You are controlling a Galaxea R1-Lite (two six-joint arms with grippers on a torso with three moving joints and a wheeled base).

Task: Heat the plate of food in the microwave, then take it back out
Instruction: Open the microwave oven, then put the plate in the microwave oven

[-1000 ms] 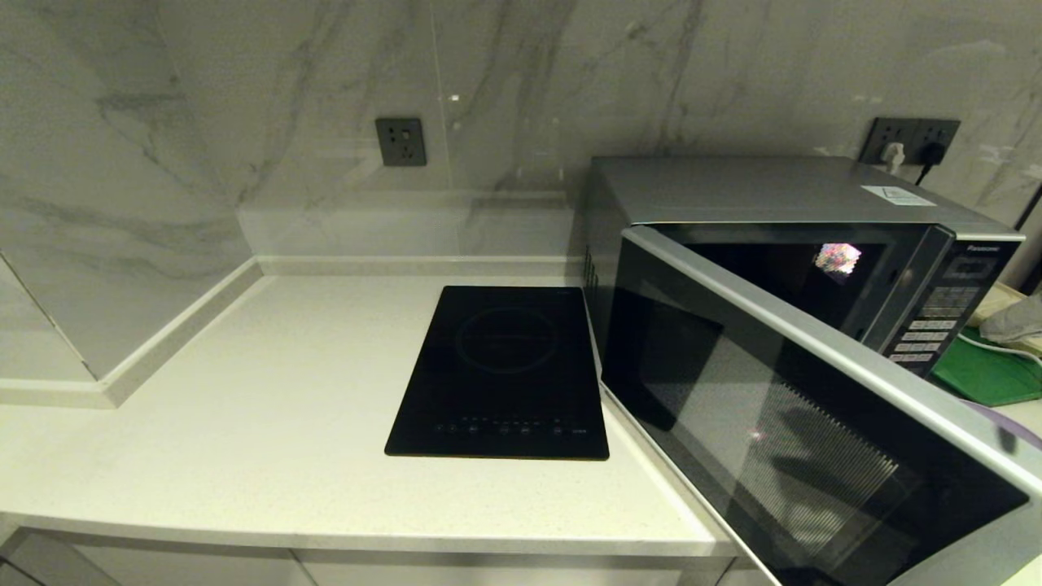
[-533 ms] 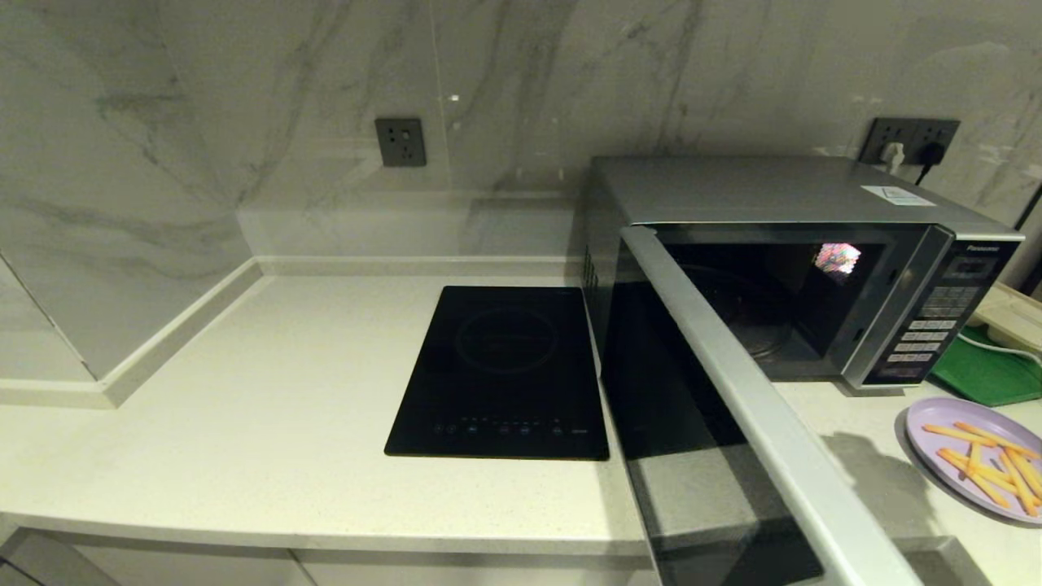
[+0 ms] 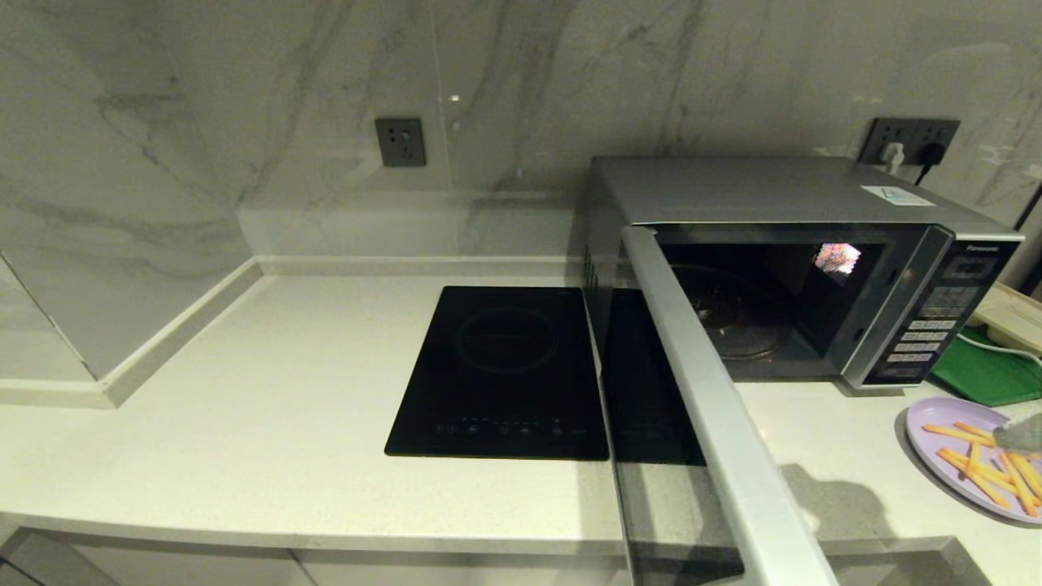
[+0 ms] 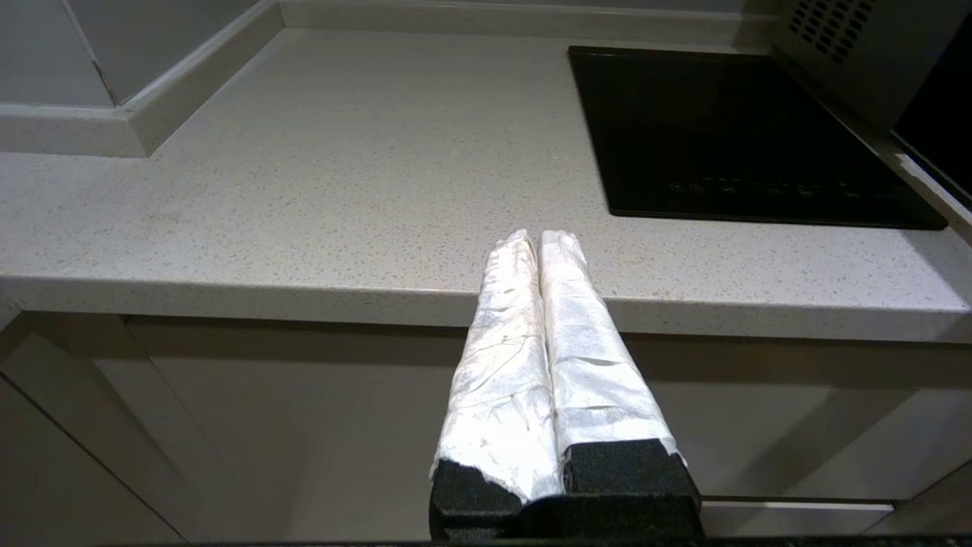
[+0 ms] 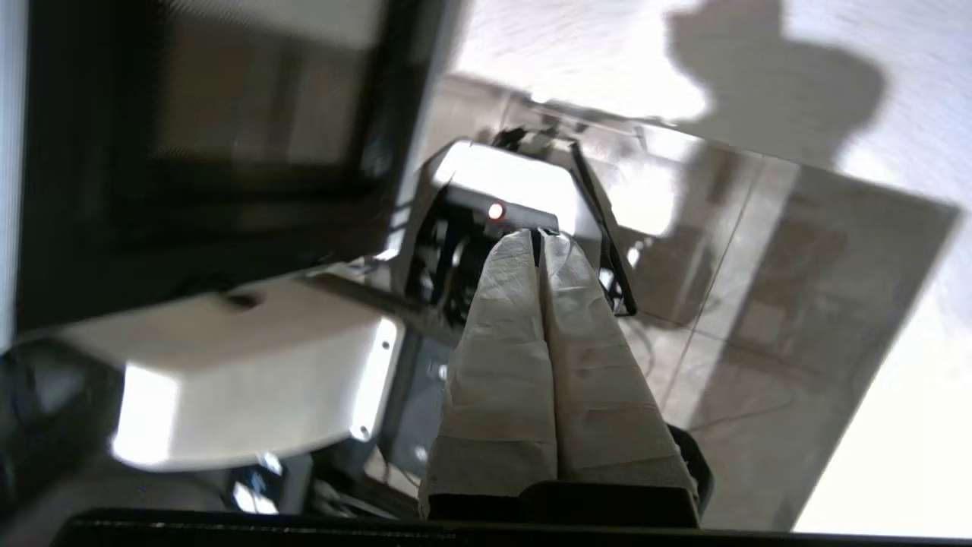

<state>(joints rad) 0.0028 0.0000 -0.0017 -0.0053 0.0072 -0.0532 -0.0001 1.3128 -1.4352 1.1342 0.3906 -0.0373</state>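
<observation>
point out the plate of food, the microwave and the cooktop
plate of food (image 3: pixel 952 452), head view, bare lilac surface left of the fries
microwave (image 3: pixel 757 191), head view, silver top panel
cooktop (image 3: pixel 505 366), head view, middle of the black glass

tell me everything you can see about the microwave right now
The microwave is a silver-grey boxy Panasonic oven standing on the pale countertop, right of the black cooktop. Its dark glass door is swung wide open toward the camera, hinged on the left. Inside, a glass turntable sits bare. A button panel runs down its right front.
</observation>
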